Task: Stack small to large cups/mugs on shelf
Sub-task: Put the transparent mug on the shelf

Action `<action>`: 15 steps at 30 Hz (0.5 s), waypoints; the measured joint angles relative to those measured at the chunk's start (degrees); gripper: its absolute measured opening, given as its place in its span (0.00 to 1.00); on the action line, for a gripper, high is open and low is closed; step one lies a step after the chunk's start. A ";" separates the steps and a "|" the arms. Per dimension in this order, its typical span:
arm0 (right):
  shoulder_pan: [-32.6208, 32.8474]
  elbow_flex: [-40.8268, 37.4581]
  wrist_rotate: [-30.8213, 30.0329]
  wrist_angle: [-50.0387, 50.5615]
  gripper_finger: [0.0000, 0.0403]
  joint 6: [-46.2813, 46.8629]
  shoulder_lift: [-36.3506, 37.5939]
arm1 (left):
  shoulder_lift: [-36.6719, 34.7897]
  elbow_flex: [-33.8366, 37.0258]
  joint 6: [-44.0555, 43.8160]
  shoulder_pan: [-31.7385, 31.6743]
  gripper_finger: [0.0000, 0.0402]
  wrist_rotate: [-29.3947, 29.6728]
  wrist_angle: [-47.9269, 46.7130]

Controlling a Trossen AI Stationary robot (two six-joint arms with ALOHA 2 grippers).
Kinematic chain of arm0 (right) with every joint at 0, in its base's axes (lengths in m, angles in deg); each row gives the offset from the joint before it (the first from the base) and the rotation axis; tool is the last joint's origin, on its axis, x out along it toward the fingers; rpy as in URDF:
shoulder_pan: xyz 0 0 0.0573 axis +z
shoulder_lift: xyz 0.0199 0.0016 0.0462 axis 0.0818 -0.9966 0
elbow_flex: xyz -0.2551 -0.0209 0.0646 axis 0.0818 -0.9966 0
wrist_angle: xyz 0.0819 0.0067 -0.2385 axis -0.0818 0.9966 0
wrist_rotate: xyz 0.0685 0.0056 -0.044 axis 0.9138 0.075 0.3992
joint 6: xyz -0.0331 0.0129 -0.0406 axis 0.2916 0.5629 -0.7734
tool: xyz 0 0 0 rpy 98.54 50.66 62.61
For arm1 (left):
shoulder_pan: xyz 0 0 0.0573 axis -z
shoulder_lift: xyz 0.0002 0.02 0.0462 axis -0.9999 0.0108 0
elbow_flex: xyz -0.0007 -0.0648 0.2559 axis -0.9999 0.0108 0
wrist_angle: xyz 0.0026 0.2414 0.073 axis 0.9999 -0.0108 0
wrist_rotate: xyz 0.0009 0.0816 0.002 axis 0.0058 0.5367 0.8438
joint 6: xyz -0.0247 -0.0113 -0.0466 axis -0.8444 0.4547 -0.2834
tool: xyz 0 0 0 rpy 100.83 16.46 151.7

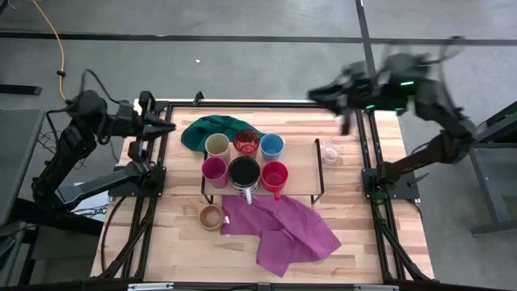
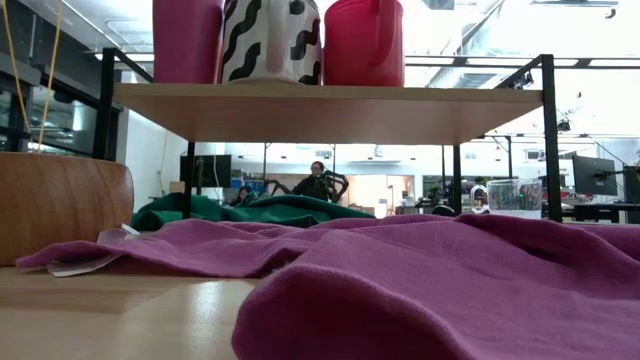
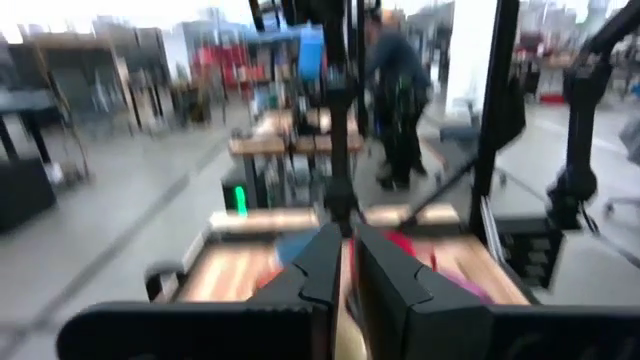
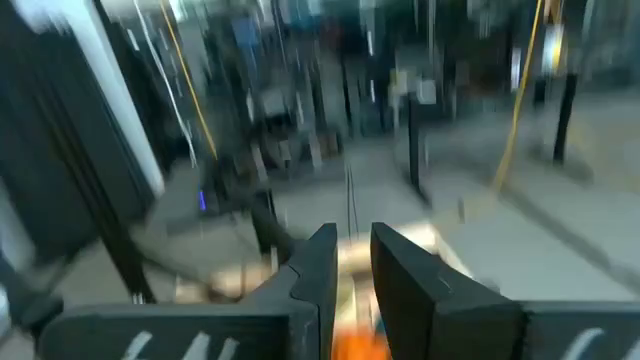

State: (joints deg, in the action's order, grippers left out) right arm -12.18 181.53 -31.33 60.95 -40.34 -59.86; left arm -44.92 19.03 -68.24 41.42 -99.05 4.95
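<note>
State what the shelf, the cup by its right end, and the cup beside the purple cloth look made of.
Shelf: pale wood board, matte, on thin black metal legs.
Clear cup: likely glass or clear plastic; the tabletop shows through.
Tan cup: apparently wood, dull brown with faint grain.

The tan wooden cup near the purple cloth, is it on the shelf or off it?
Off. The high view shows the tan wooden cup upright on the tabletop, beside the shelf's front corner.
</note>
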 joint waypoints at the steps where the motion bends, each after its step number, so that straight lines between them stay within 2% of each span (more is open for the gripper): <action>1: 0.00 0.01 -0.06 -2.30 0.14 -0.58 1.38 | 0.00 -0.01 -1.02 -0.01 0.06 0.00 2.78; 5: 0.02 0.02 -0.06 -4.98 0.14 -1.70 4.71 | 0.00 0.01 -5.84 -0.01 0.06 -0.31 14.07; 10: 0.02 0.02 -0.04 -4.58 0.14 -1.70 6.18 | 0.00 -0.08 -13.58 0.00 0.06 -4.23 27.36; 15: 0.02 0.02 0.04 -9.75 0.14 -3.29 5.97 | -0.02 -2.53 -16.52 0.00 0.06 -3.92 36.30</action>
State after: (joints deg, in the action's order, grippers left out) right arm -12.16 181.55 -31.28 51.20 -43.63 -53.89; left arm -44.94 16.50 -84.76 41.42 -102.97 41.25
